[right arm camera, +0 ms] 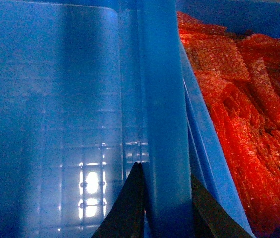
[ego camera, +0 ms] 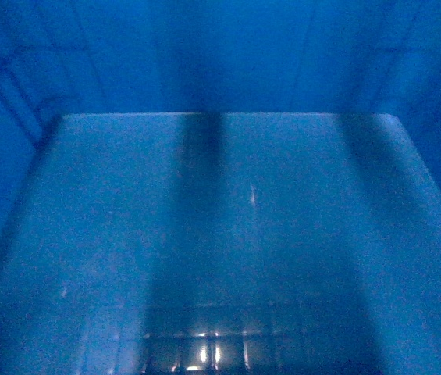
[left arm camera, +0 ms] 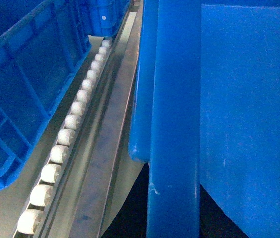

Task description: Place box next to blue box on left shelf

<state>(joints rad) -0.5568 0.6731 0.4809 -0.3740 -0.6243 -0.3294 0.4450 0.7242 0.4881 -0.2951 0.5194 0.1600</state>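
The box fills the head view, its glossy blue floor (ego camera: 220,219) and inner walls all around. In the left wrist view its thick rim (left arm camera: 174,124) runs up the middle, and my left gripper (left arm camera: 173,218) is shut on it, the fingers only dark shapes on either side. The left shelf's white rollers (left arm camera: 65,136) run along grey rails just left of the box. Another blue box (left arm camera: 26,89) with ribbed walls stands beyond the rollers. My right gripper (right arm camera: 167,198) is shut on the opposite rim (right arm camera: 162,99), one dark finger inside, one outside.
A blue crate wall (right arm camera: 199,139) lies tight against the held box on the right. That crate is full of red bubble-wrap packets (right arm camera: 239,99). A flat grey metal rail (left arm camera: 115,134) separates the rollers from the held box.
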